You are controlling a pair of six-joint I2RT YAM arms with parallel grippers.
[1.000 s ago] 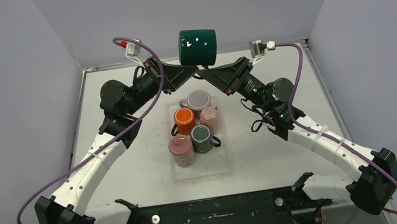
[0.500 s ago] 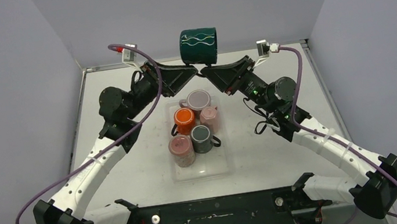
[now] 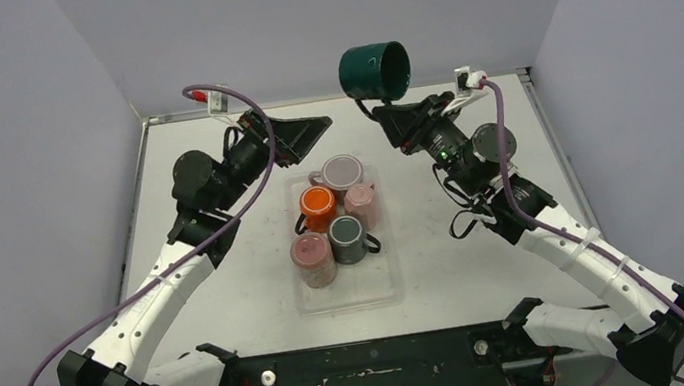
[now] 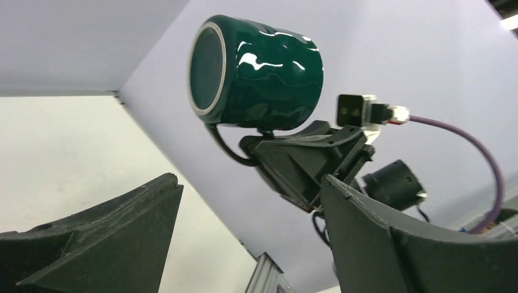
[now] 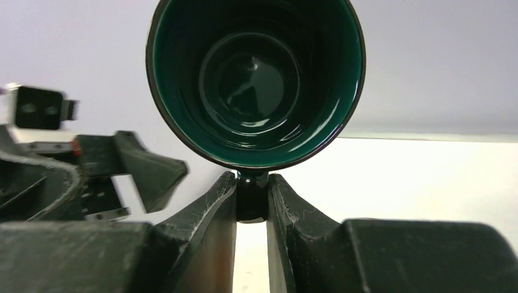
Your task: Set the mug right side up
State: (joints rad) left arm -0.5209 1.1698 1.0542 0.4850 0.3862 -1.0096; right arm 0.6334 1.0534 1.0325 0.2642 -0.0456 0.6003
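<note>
The dark green mug (image 3: pixel 374 72) hangs in the air above the table's far middle, lying on its side. My right gripper (image 3: pixel 384 112) is shut on its handle (image 5: pixel 251 198) from below. In the right wrist view the mug's open mouth (image 5: pixel 253 79) faces the camera, above the right gripper (image 5: pixel 251 183). My left gripper (image 3: pixel 314 132) stands open to the left of the mug, apart from it and holding nothing. In the left wrist view the mug (image 4: pixel 256 67) shows its base, well beyond the left gripper (image 4: pixel 250 183).
A clear tray (image 3: pixel 347 295) sits at the table's middle under the arms. It holds several mugs, among them an orange one (image 3: pixel 317 201) and a dark grey one (image 3: pixel 347 238). Grey walls close in the back and both sides.
My left gripper opened, let go of the mug and drew back to the left. The right arm carried the mug to the right and turned it so its mouth shows.
</note>
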